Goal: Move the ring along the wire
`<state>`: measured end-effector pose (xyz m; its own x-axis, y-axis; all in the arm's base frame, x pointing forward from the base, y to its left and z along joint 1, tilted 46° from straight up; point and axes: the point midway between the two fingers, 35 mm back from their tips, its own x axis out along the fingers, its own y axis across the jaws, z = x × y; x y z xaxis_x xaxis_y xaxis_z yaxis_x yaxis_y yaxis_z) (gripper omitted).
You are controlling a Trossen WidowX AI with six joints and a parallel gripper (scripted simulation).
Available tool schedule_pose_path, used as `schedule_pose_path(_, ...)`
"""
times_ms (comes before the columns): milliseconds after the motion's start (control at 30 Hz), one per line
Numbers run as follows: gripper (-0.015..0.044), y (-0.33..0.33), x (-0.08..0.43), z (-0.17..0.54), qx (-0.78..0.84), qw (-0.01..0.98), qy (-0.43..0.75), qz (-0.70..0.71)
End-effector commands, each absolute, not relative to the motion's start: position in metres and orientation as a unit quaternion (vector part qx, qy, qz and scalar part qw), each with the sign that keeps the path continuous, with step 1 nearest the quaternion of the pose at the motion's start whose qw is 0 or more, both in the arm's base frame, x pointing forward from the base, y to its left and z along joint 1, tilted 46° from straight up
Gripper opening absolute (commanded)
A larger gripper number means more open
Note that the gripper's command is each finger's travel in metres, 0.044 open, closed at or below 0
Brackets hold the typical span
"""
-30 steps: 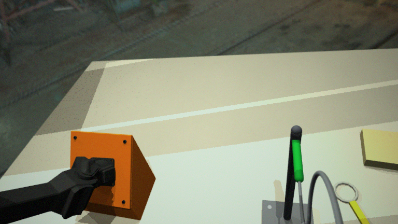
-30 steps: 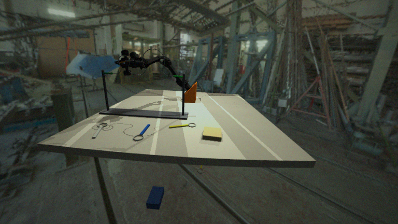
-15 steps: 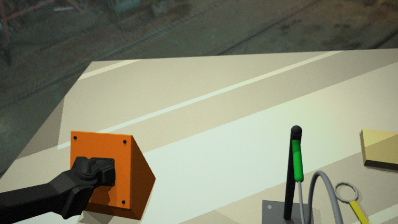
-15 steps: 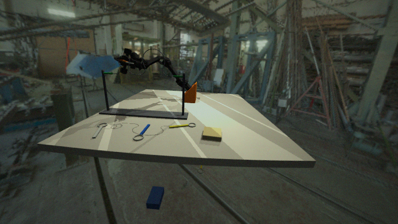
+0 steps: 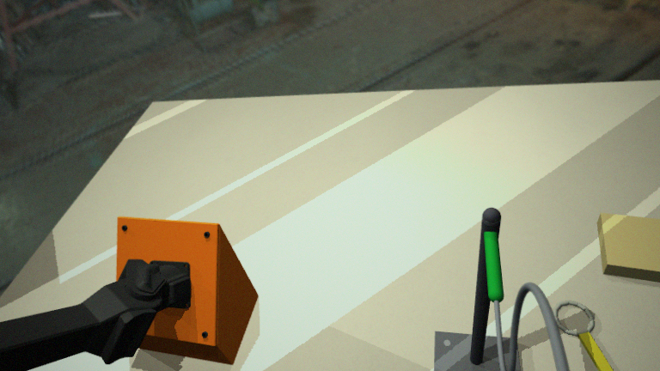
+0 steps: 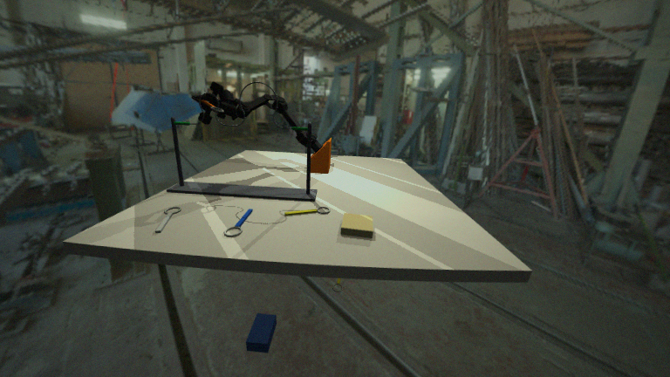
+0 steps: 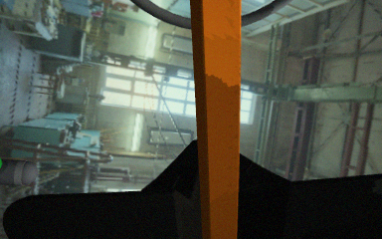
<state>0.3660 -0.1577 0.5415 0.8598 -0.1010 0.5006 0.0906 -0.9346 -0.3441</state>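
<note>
My gripper (image 6: 207,106) (image 7: 204,148) is shut on the orange handle (image 6: 211,104) (image 7: 219,112). In the exterior view it is high, just right of and above the left green part (image 6: 185,123). The right green part (image 6: 299,128) (image 5: 493,267) is beside the right post (image 6: 308,165) (image 5: 479,299). The left post (image 6: 177,155) stands far from it. The grey wire (image 5: 530,288) (image 6: 256,83) bends between them. In the wrist view a grey curve (image 7: 171,21) crosses behind the handle; I cannot tell whether it is wire or ring. The ring and its threading are not clear.
A dark base plate (image 6: 242,191) joins the posts. On the table lie a yellow-handled ring (image 6: 301,212) (image 5: 595,349), a blue-handled one (image 6: 243,218), a pale-handled one (image 6: 165,222) and a yellow block (image 6: 357,224) (image 5: 632,245). The orange mount (image 6: 321,158) (image 5: 170,238) bears the arm.
</note>
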Motion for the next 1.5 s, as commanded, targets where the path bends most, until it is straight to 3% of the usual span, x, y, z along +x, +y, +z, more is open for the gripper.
schedule_pose_path(0,-0.015,-0.162,0.366,0.54,-0.947,0.183,0.002,-0.264)
schedule_pose_path(600,-0.015,-0.204,0.366,0.515,-0.909,0.32,0.04,-0.265)
schedule_pose_path(1467,-0.015,-0.252,0.365,0.434,-0.761,0.589,0.119,-0.245)
